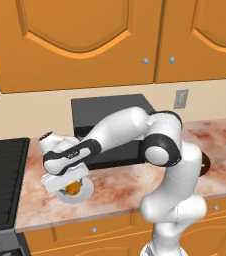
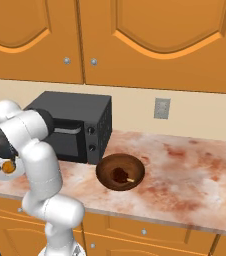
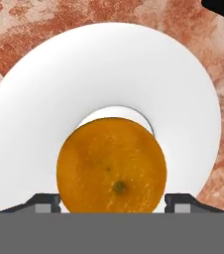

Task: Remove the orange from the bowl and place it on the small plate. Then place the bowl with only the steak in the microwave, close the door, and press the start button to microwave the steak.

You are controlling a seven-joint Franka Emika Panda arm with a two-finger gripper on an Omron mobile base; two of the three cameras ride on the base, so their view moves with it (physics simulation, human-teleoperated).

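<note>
Pincer (image 3: 112, 201): jaws spread either side of orange (image 3: 112, 166), grip or release unclear. Orange over plate (image 3: 44, 99) centre. Bowl (image 2: 120, 172) with steak (image 2: 119, 174) on bench (image 2: 185, 165), 3 o'clock of black oven (image 2: 70, 127). Microwaving pending.

There was one orange (image 3: 111, 164), one small plate (image 3: 104, 74), one bowl (image 2: 120, 172), one steak (image 2: 119, 174) and one black toaster oven (image 2: 72, 126).
</note>
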